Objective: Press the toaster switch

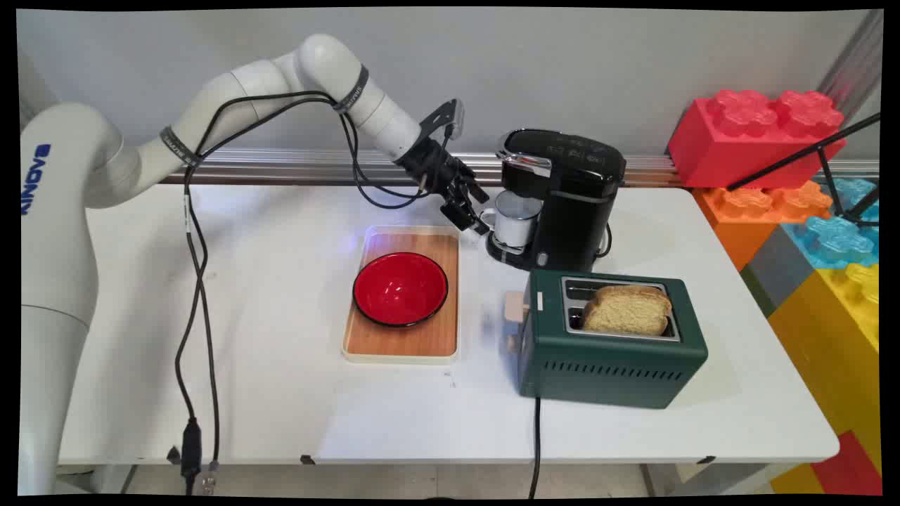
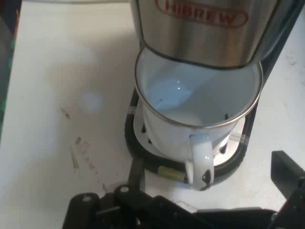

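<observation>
**Gripper at the mug's handle, under the coffee maker**

The mug (image 1: 517, 219) is seen right of centre in the main view, set on the drip tray (image 2: 143, 160) of the coffee maker (image 1: 562, 197), directly below the spout, presumably so that it would catch whatever is dispensed. Its handle (image 2: 200, 162) is turned outward, toward the gripper (image 1: 467, 211), which is held just beside it. In the hand view the fingers are spread apart, one at the lower left and one at the lower right, with the handle between them and nothing grasped.

Whether a fingertip touches the handle cannot be made out. The fingertips are in view above the hand view's bottom edge. The maker's upper part is cropped there, only lettering being shown.

Lower in the main view, a bowl (image 1: 400, 289) rests on a tray (image 1: 401, 348); a toaster (image 1: 608, 351) holds bread (image 1: 628, 309).
</observation>
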`<state>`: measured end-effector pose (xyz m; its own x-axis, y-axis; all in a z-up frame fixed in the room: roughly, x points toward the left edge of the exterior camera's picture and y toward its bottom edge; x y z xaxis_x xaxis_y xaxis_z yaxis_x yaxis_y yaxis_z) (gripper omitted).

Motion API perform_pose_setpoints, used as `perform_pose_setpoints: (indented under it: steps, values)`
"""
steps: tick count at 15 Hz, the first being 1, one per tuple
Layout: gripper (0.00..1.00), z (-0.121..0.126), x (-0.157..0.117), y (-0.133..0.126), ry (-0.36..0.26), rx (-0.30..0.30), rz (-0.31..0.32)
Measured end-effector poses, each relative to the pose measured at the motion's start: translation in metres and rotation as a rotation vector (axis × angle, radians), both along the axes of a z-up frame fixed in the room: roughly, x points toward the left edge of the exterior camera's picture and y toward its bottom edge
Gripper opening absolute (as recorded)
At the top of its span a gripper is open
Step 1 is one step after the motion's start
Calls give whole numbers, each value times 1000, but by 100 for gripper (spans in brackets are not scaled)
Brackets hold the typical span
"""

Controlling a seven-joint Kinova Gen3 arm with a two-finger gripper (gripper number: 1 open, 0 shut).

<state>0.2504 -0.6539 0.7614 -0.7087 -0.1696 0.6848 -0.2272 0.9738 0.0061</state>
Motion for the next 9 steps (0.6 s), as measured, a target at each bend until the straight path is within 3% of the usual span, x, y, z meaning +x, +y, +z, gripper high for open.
perform_pose_setpoints:
  steps: [4,9]
  values:
    - [100,12,4,7,11,7,44]
    - [100,39,16,41,7,48,102]
